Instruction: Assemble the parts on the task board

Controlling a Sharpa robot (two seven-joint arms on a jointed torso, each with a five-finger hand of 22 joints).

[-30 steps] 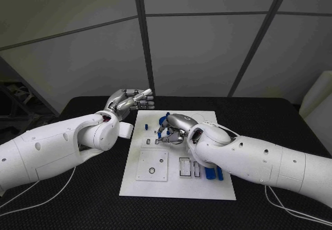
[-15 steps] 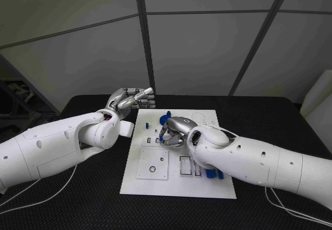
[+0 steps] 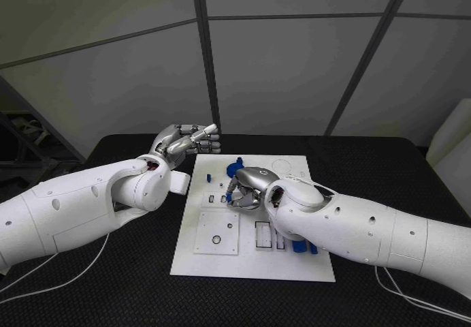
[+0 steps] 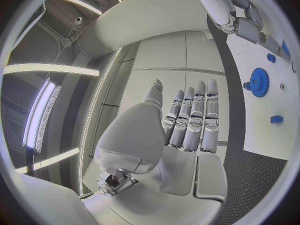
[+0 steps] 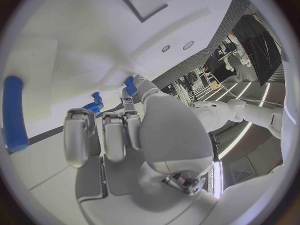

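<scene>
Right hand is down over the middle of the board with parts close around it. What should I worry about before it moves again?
1. The right hand sits low over the task board, hiding what is under its fingers in the head view; it most likely holds a small blue part, so a lift might drop or drag it.
2. The blue gear and a small blue part lie close beyond it; a sweep could knock them.
3. The left hand hangs by the board's far corner.
</scene>
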